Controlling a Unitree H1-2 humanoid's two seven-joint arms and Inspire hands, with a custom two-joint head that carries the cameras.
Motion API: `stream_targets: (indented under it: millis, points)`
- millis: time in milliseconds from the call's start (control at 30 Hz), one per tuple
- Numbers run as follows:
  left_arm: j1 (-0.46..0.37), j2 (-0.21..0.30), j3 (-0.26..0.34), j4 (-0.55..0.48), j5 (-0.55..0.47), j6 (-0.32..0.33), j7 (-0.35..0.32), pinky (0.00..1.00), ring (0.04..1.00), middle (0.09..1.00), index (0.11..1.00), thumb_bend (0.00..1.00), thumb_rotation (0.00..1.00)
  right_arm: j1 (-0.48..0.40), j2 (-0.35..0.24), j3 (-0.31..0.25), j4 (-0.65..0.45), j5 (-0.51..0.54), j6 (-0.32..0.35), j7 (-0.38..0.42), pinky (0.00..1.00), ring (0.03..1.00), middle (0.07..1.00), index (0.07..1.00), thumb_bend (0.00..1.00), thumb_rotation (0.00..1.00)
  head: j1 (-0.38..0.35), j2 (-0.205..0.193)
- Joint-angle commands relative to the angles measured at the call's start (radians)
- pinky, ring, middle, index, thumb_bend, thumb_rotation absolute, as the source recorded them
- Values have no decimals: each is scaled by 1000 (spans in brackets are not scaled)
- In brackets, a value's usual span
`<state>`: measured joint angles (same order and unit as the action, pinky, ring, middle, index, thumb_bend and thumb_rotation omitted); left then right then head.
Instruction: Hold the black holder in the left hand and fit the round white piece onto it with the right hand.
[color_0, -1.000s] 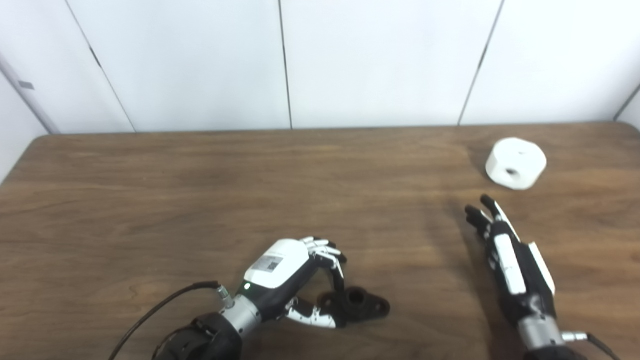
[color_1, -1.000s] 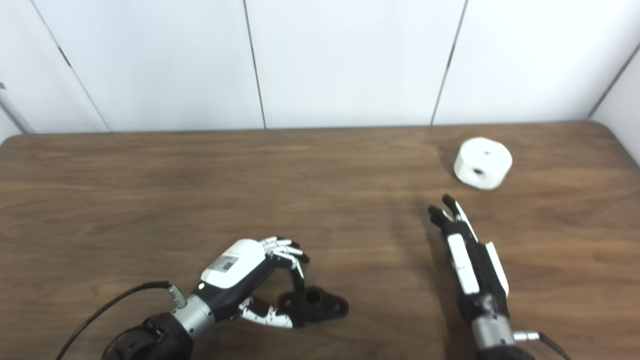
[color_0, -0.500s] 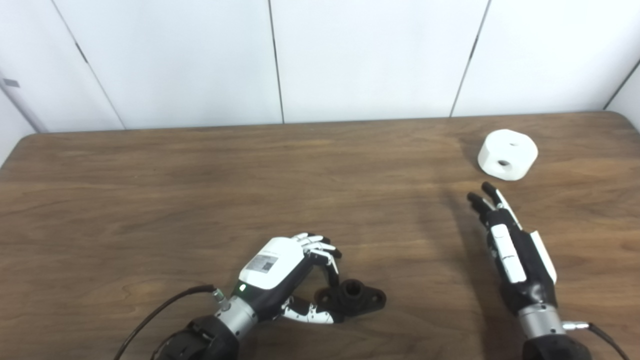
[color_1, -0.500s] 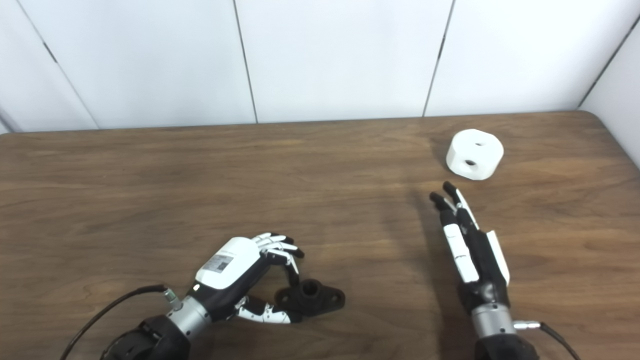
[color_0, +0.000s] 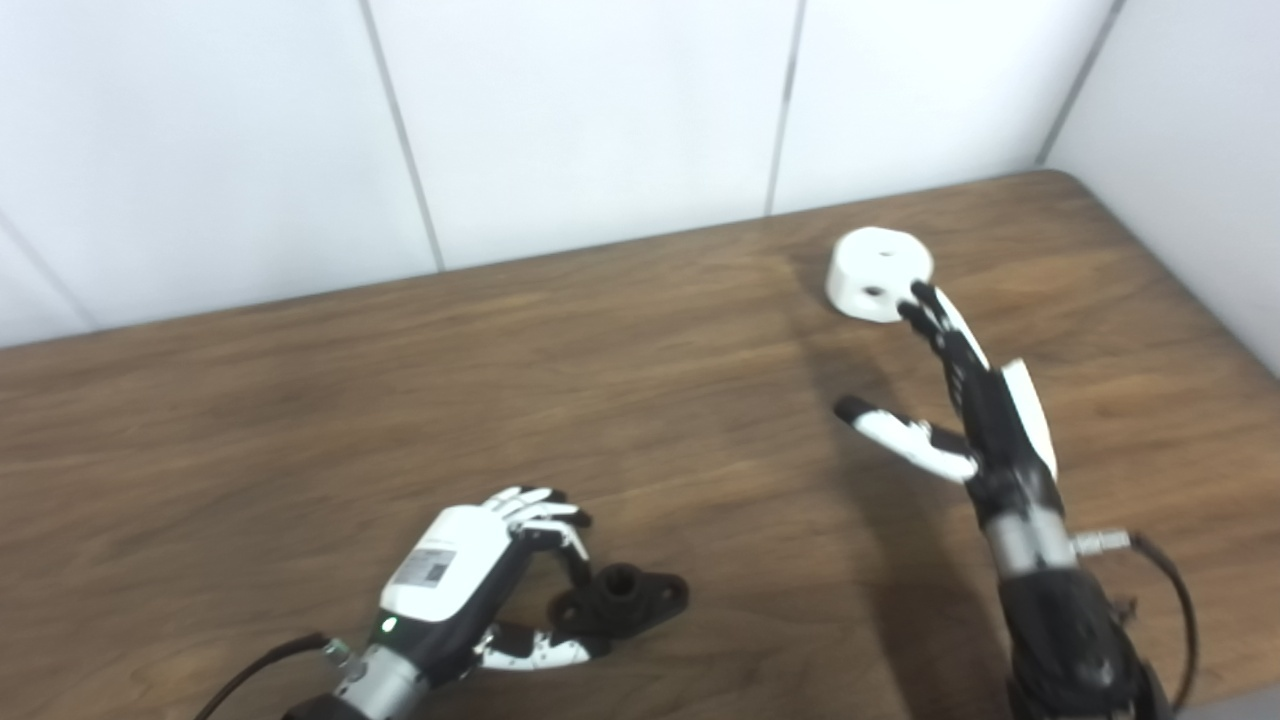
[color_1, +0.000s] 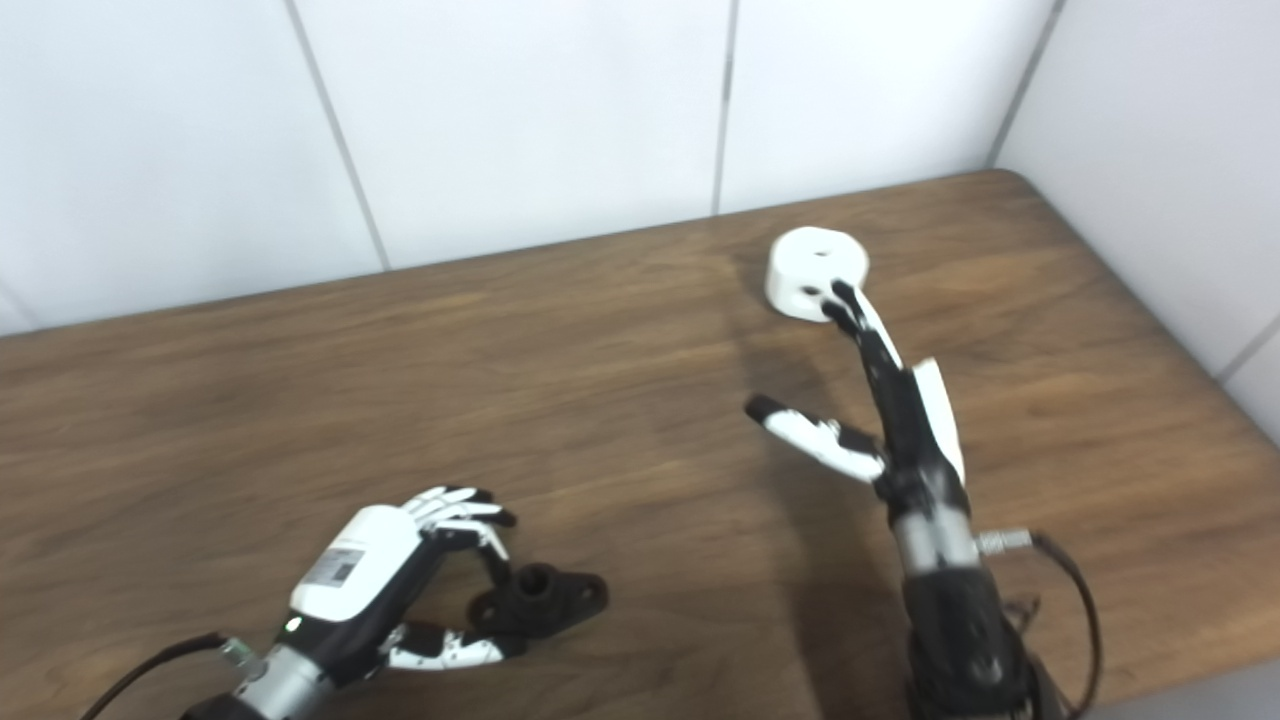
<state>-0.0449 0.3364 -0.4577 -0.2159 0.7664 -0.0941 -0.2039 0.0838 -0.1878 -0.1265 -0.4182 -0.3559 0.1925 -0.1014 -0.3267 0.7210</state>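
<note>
At the bottom of the frame, left of centre, the left hand (color_0: 465, 580) curls over the near end of the black holder (color_0: 625, 603), which lies flat on the wooden table (color_0: 300, 400). Its fingers (color_0: 535, 505) bend down over the holder's left end and the thumb reaches in along the tabletop from below, so the two pinch that end between them; whether the holder is lifted off the wood at all cannot be told. The holder's round socket opens upward, with a flat lug sticking out to the right.

At the right of the frame the right hand (color_1: 895, 410) reaches up and away with fingers straight and pressed together and the thumb splayed out to the left, holding nothing. Its fingertips (color_0: 915, 300) overlap the near edge of the round white piece (color_0: 878, 260), which sits on the table in the upper right, near the far edge. The right eye view shows the fingertips against the piece's side hole; the left eye view shows that hole clear, just left of them. Real contact cannot be told.

Behind the table stands a white panelled wall (color_0: 580, 110).
</note>
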Motion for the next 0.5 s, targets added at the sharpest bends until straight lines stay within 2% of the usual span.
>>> stream_targets:
  millis: [0, 100, 200, 300, 367, 467]
  points:
    - [23, 37, 5, 31, 25, 4, -30, 882, 864, 772, 488, 520, 49, -59, -52, -14, -50, -80, 22, 4, 877, 894, 899, 931, 784, 476, -9, -2]
    - [26, 42, 11, 33, 21, -8, -27, 877, 861, 770, 487, 520, 48, -130, -111, -17, -54, -134, 100, 51, 882, 909, 911, 920, 823, 458, -19, -4]
    - [32, 46, 18, 32, 21, -16, -29, 875, 860, 770, 487, 520, 49, -189, -157, -13, -44, -168, 156, 92, 935, 951, 930, 915, 838, 441, -30, -7]
    - [35, 46, 24, 29, 23, -17, -36, 878, 860, 771, 488, 521, 49, -253, -215, -9, 5, -177, 170, 127, 973, 986, 947, 908, 852, 414, -34, -7]
    - [37, 47, 27, 27, 23, -17, -40, 880, 863, 774, 488, 521, 50, -290, -251, -5, 37, -187, 174, 145, 961, 997, 956, 896, 864, 387, -36, -11]
    - [39, 47, 31, 24, 27, -15, -41, 878, 861, 773, 488, 521, 50, -353, -299, 13, 85, -222, 219, 185, 952, 1000, 965, 882, 891, 366, -44, -13]
